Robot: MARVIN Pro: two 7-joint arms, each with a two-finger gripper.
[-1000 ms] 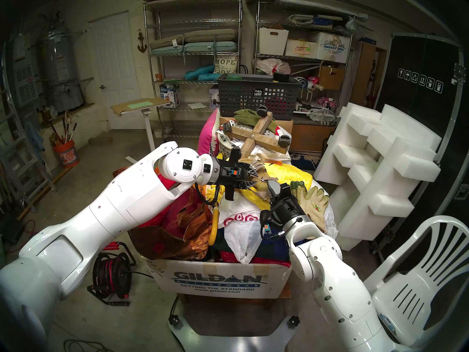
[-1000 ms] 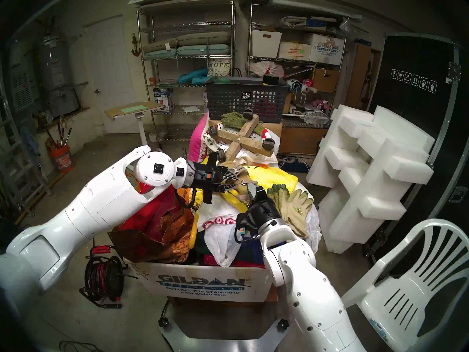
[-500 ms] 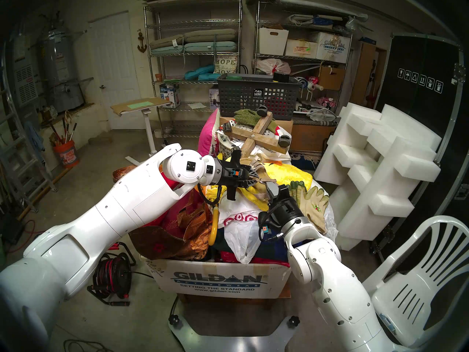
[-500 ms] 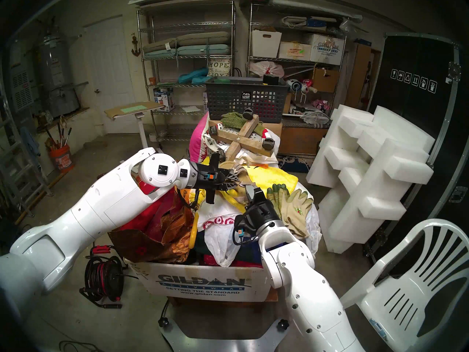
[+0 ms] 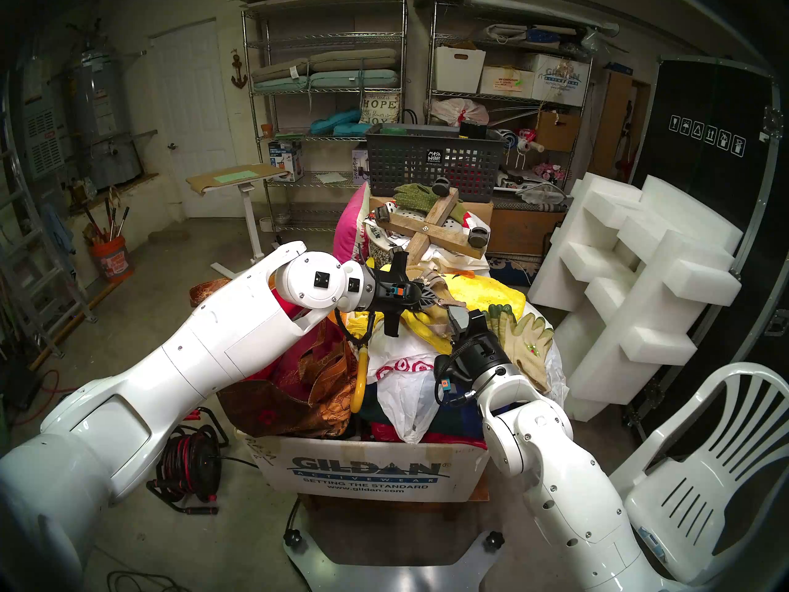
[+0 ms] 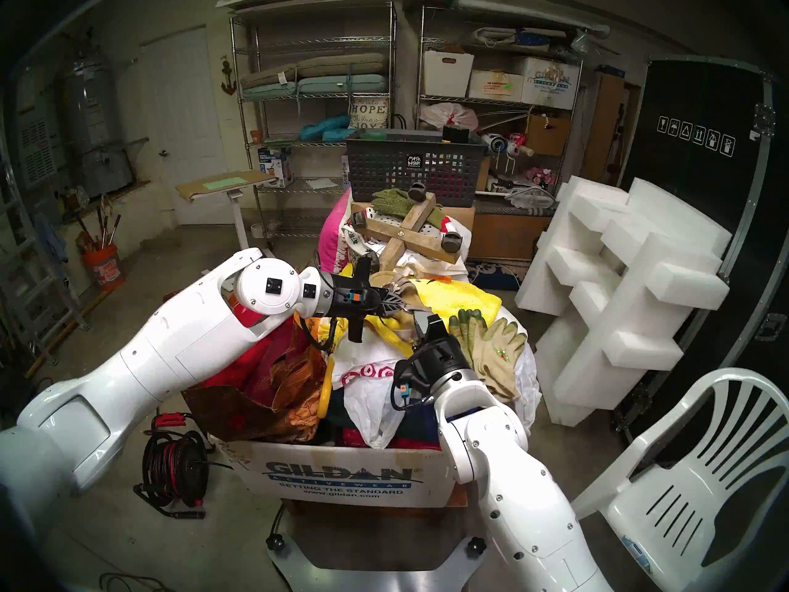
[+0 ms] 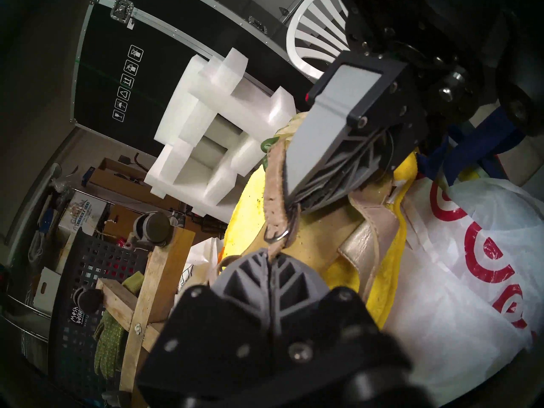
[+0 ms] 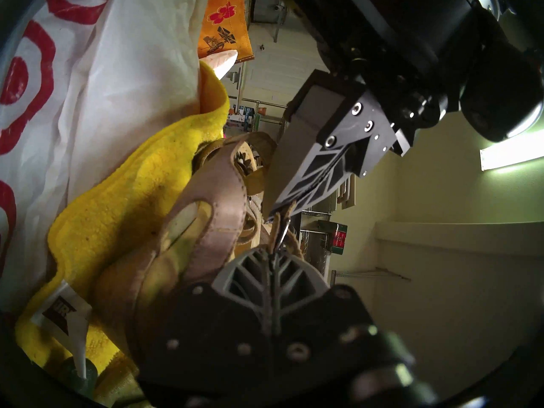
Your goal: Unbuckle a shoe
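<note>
Two grippers' strap (image 7: 275,189) pinch, head and wrist views.

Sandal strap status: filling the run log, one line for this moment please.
left gripper: shut on ankle strap | right gripper: shut on ankle strap | buckle: fastened

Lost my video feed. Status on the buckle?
Left gripper shut on ankle strap. Right gripper shut beside buckle. Sandal on yellow towel. Nothing blocking.

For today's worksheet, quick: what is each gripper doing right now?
Left gripper: shut on the sandal's thin strap, by the buckle.
Right gripper: shut on the same strap.
</note>
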